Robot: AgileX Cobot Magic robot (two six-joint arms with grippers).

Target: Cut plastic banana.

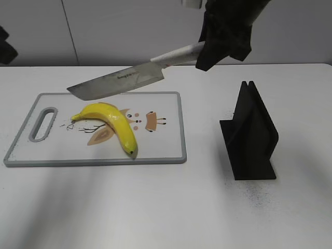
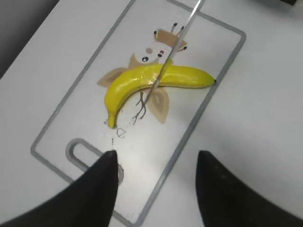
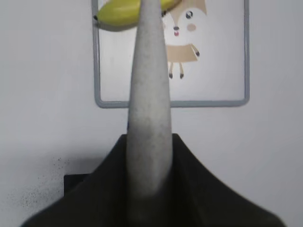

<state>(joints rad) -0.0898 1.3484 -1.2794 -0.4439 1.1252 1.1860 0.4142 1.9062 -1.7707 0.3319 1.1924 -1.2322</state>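
The right gripper (image 1: 220, 44) clamps a knife (image 1: 118, 81) above the yellow banana (image 1: 111, 123) lying on the cutting board (image 1: 171, 150), blade apparently clear of it; the left gripper (image 2: 156, 182) hovers spread

Tabletop (image 1: 166, 212): carries the board on the left and the stand on the right, well apart.
Board (image 1: 171, 150): lies flat, left of centre; handle slot at its left end.
Banana (image 1: 111, 122): lies on the board, near its middle, stem toward the slot, tip toward the board's front edge.
Knife (image 1: 119, 82): in the air above the board's middle, blade reaching left, handle to the right; above the banana, apart from it.
Right hand (image 1: 207, 49): high up, just right of the board's right end, closed around the knife handle.
Left hand (image 2: 154, 182): above the board's slot end, fingers spread.
Stand (image 1: 251, 137): upright, right of the board.
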